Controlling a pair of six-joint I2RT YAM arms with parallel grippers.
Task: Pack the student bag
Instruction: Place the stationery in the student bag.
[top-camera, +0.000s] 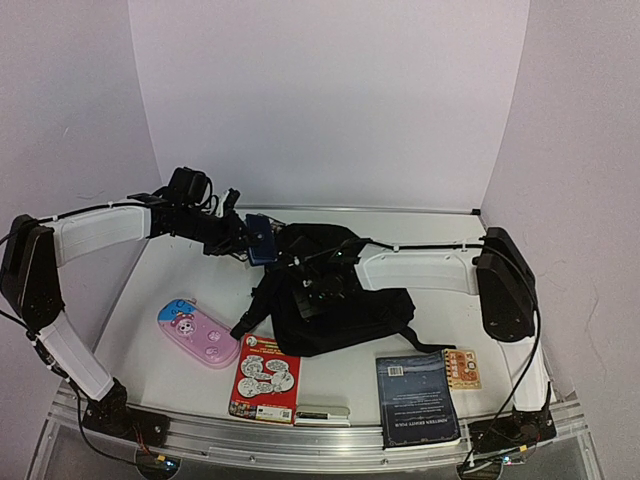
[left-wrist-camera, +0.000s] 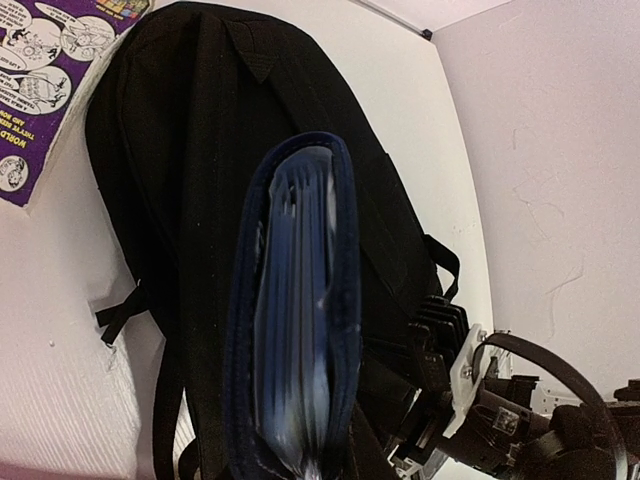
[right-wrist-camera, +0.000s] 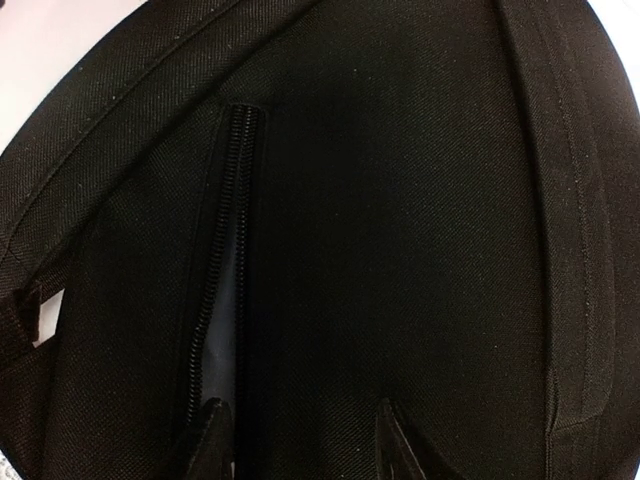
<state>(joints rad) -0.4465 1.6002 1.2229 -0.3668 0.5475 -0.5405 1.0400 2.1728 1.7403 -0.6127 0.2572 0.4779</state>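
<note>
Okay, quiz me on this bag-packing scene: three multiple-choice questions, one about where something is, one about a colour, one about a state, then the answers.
1. Where is the dark-blue pouch?
A. Held up in the left hand
B. Zipped inside a pocket
C. Dropped on the floor

2. What colour is the pencil case lying nearest the left arm?
A. Green
B. Pink
C. Yellow

3. What state is the zip on the student bag in?
A. Fully closed
B. Open, with a gap
C. Hidden under a flap

Answers:
1. A, because the top view shows the pouch at the tip of the left arm, off the surface.
2. B, because its lid is plainly pink with a cartoon face.
3. B, because the right wrist view shows greyish lining in the gap.
</note>
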